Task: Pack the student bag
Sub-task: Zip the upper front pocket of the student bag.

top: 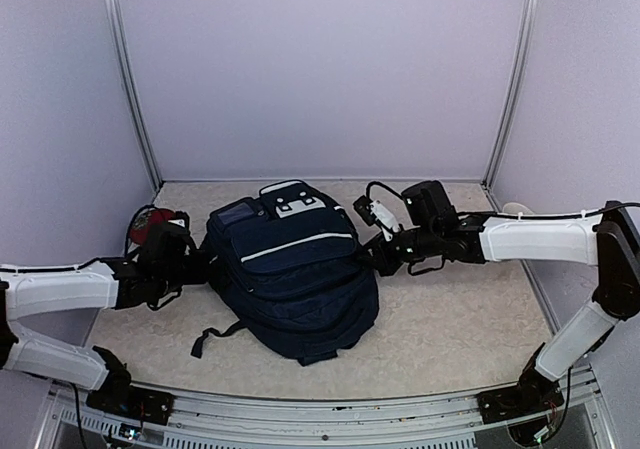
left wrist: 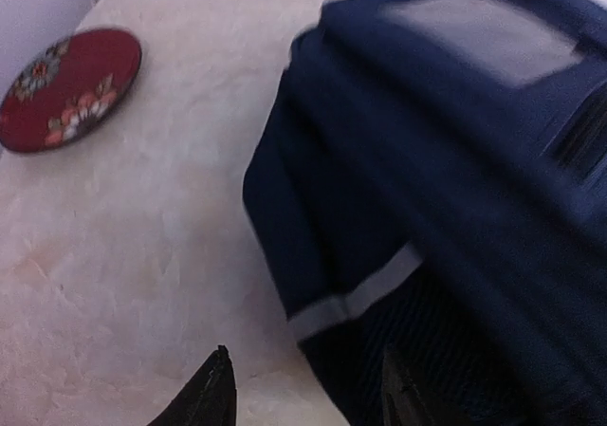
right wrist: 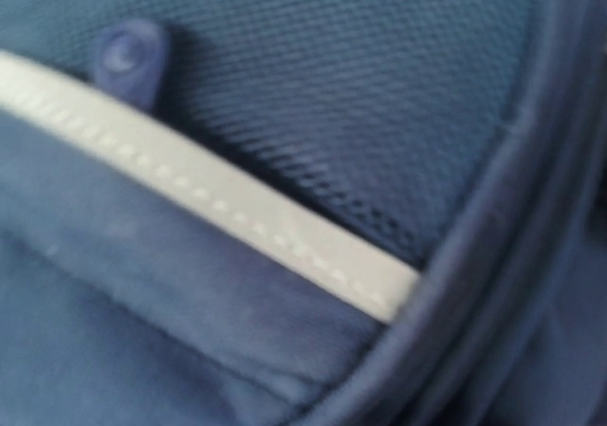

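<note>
Pressed right up against the right wrist camera is the large dark navy fabric student bag (right wrist: 313, 84). Its thin white stripe (right wrist: 218, 208) and a small navy tab (right wrist: 128, 56) fill that frame, and no fingers show there. From above, the bag lies flat mid-table on the beige speckled tabletop (top: 460, 319), with a black strap (top: 215, 336) trailing toward the near edge. The right gripper (top: 378, 254) is closed tight against the bag's right flank; whether it pinches cloth I cannot tell. The left gripper (left wrist: 308, 393) stands partly open at the bag's left side, gripping nothing, with the bag's lower edge just inside the gap. Only the left wrist view clearly shows the round red flower-patterned plate (left wrist: 71, 89), well apart from the bag, toward the back-left corner. Bare tabletop lies to the right of the bag and in front of it. Pale lilac walls (top: 320, 69) close three sides.
</note>
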Controlling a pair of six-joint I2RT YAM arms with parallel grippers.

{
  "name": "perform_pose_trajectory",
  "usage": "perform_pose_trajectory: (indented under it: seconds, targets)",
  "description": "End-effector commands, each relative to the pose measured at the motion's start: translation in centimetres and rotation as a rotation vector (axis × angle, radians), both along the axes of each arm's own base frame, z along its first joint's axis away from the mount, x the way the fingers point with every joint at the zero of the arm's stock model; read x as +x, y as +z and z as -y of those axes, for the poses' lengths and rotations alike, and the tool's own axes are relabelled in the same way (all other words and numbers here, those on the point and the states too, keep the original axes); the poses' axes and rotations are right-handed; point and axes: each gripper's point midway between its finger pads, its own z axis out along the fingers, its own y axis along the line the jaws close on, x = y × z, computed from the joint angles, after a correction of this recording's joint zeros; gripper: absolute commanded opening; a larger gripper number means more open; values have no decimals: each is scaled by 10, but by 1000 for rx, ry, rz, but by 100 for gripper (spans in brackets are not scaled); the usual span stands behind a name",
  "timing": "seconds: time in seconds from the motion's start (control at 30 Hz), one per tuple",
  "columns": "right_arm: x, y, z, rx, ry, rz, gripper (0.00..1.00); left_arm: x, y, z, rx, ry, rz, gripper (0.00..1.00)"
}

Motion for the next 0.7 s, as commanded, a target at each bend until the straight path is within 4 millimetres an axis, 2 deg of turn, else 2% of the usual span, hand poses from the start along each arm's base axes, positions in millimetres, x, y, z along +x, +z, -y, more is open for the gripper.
perform_pose_trajectory:
  seconds: [0.0,0.1,0.17,0.23,0.33,0.43,0.5,0.57,0.6,0.67]
  targets:
    - [-56,1,-32,47,138,-77,0,10,-39,-6,-58,82,-77,51]
    - [-87,11,-57,83,241,-79,0,36,-38,0,-25,69,-71,53]
    - [-108,16,-75,87,317,-68,0,53,-28,6,-11,55,-45,56]
    - [-118,23,-85,106,358,-75,0,67,-7,11,-7,46,14,60]
    - [-114,27,-85,112,333,-56,0,70,33,3,-15,90,113,76]
    - [-108,22,-80,74,302,-47,0,54,67,-15,-19,182,185,88]
    - [-106,21,-78,64,298,-48,0,33,93,-6,0,151,261,91]
    - [-104,22,-78,60,295,-48,0,7,124,18,101,40,379,91]
    - [-103,24,-78,60,294,-47,0,-8,134,31,161,-19,427,90]
    - [-100,28,-78,59,292,-41,0,-37,146,77,243,-246,506,87]
